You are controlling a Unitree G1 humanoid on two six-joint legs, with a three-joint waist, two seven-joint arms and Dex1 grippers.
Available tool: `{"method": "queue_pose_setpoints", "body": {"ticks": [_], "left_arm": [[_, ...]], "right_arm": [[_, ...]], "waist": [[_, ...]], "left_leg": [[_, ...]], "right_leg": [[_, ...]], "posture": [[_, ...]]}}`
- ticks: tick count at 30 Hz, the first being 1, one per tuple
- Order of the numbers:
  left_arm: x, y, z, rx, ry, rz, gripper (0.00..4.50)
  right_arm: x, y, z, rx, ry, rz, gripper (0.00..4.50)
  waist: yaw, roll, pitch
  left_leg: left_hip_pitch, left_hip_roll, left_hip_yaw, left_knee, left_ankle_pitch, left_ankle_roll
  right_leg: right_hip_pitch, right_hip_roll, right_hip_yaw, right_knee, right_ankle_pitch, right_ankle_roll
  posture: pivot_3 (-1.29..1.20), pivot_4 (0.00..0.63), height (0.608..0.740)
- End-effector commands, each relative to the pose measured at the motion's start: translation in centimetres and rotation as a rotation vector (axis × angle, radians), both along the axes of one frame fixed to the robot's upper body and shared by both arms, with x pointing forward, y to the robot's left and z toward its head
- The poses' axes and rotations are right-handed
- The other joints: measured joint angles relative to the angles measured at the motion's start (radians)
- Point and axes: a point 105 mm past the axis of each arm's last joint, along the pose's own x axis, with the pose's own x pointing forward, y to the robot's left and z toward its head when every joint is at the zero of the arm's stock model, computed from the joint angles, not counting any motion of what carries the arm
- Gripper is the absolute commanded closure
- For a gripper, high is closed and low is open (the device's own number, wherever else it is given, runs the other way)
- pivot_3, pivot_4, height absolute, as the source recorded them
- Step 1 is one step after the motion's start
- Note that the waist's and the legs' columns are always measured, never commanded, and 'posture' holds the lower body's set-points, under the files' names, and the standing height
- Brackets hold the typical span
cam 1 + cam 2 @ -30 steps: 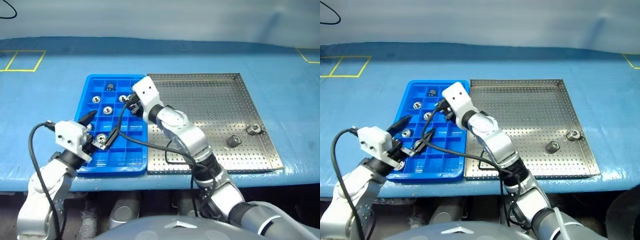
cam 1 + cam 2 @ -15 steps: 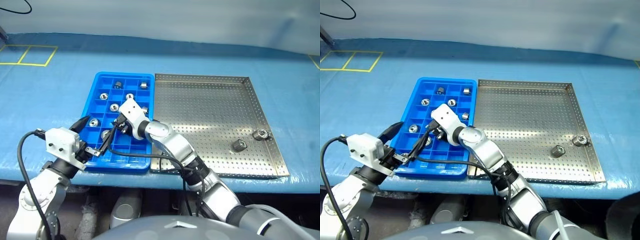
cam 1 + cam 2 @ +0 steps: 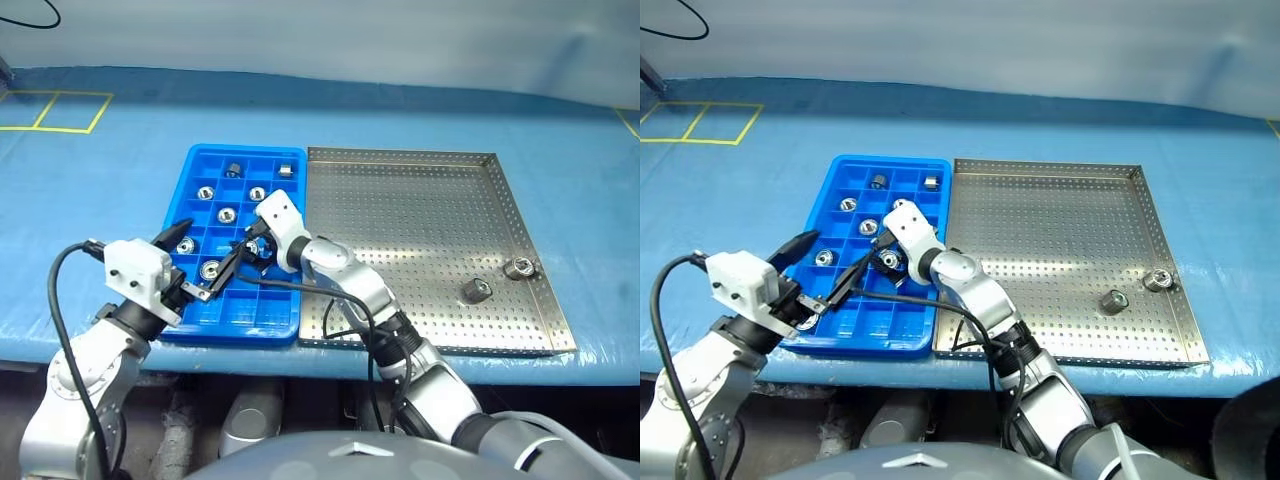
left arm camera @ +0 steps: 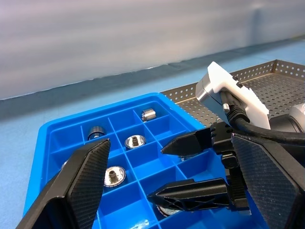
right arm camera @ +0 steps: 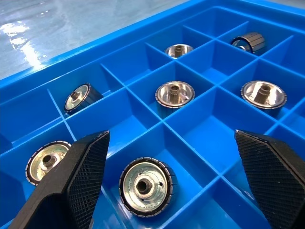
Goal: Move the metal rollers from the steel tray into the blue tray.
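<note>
The blue tray (image 3: 236,334) lies left of the steel tray (image 3: 420,210) on the table. Several metal rollers (image 3: 227,214) sit in its compartments. Two more rollers (image 3: 476,291) (image 3: 519,268) rest near the steel tray's right rim. My right gripper (image 5: 170,136) hangs open low over the blue tray's middle, with one roller (image 5: 145,186) lying free in the compartment beneath it. At the blue tray's near left corner my left gripper (image 3: 210,248) is open and empty, pointing toward the right gripper.
Both trays lie on a blue-covered table whose front edge (image 3: 300,358) runs just below them. Yellow tape squares (image 3: 55,110) mark the far left. A black cable (image 3: 30,18) lies at the back left corner.
The right gripper has sunk toward the blue tray and opened, and the roller it held now lies in a compartment. The left gripper stays open in place. The camera shifted.
</note>
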Motion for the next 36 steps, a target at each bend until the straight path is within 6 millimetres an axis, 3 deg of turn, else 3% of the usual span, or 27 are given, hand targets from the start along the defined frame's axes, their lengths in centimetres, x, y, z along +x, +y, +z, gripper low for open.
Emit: {"method": "queue_pose_setpoints", "body": {"ticks": [1, 4, 10, 13, 18, 22, 29, 36], "left_arm": [[0.2, -1.4, 0.8, -0.018, -0.021, -0.096, 0.0], [1.1, -2.4, 0.9, -0.009, -0.024, -0.159, 0.0], [3.1, -4.4, 0.3, -0.031, -0.018, -0.243, 0.0], [3.8, -5.6, -0.3, -0.023, -0.01, -0.285, 0.0], [4.5, -7.5, -1.9, -0.017, 0.022, -0.355, 0.0], [4.3, -8.4, -2.7, -0.029, 0.048, -0.394, 0.0], [4.2, -8.2, -3.1, -0.046, 0.068, -0.395, 0.0], [4.0, -8.1, -3.4, -0.05, 0.082, -0.399, 0.0]], "right_arm": [[0.0, -2.1, 3.2, 0.079, -0.106, -0.077, 0.02], [0.4, -7.1, 4.3, 0.072, -0.15, -0.289, 0.02], [-0.6, -15.8, 4.1, -0.02, -0.134, -0.638, 0.02], [-1.4, -18.0, 3.5, -0.055, -0.102, -0.726, 0.02], [-3.1, -20.9, 1.8, -0.104, -0.006, -0.866, 0.02], [-4.1, -22.0, 1.0, -0.113, 0.072, -0.938, 0.02], [-5.0, -24.8, 0.8, -0.124, 0.144, -1.07, 0.02], [-5.9, -25.5, -0.8, -0.08, 0.271, -1.109, 0.02]], "waist": [[-0.004, 0.0, 0.0], [-0.004, 0.0, 0.0], [-0.048, 0.001, 0.0], [-0.082, 0.001, 0.0], [-0.124, 0.001, 0.0], [-0.139, 0.001, 0.0], [-0.151, 0.001, 0.0], [-0.153, 0.001, 0.0]], "left_leg": [[0.0, 0.0, 0.0, 0.0, 0.0, 0.0], [-0.001, -0.001, -0.001, 0.0, 0.0, 0.0], [-0.001, 0.0, 0.0, 0.0, 0.001, -0.002], [-0.001, 0.0, 0.001, 0.0, 0.001, -0.002], [0.0, 0.001, 0.003, 0.0, -0.001, 0.001], [0.0, 0.001, 0.003, 0.0, -0.001, 0.002], [0.0, 0.001, 0.003, 0.001, -0.001, 0.003], [0.0, 0.001, 0.003, 0.001, -0.001, 0.003]], "right_leg": [[0.0, 0.0, 0.0, 0.0, 0.0, 0.0], [0.0, -0.001, -0.001, -0.001, 0.0, 0.0], [0.0, -0.002, -0.001, 0.0, 0.0, 0.0], [0.0, -0.002, -0.001, 0.0, 0.0, 0.0], [0.0, -0.002, -0.001, 0.0, 0.0, 0.0], [0.0, -0.002, 0.0, 0.0, 0.0, 0.0], [0.0, -0.002, 0.0, 0.0, 0.0, 0.001], [0.0, -0.002, 0.0, 0.0, 0.003, 0.005]], "posture": [[0.18, 0.15, 0.74], [0.13, 0.15, 0.74], [0.0, 0.15, 0.74], [-0.03, 0.15, 0.74], [-0.1, 0.15, 0.74], [-0.11, 0.15, 0.74], [-0.11, 0.15, 0.74], [-0.1, 0.15, 0.74]]}}
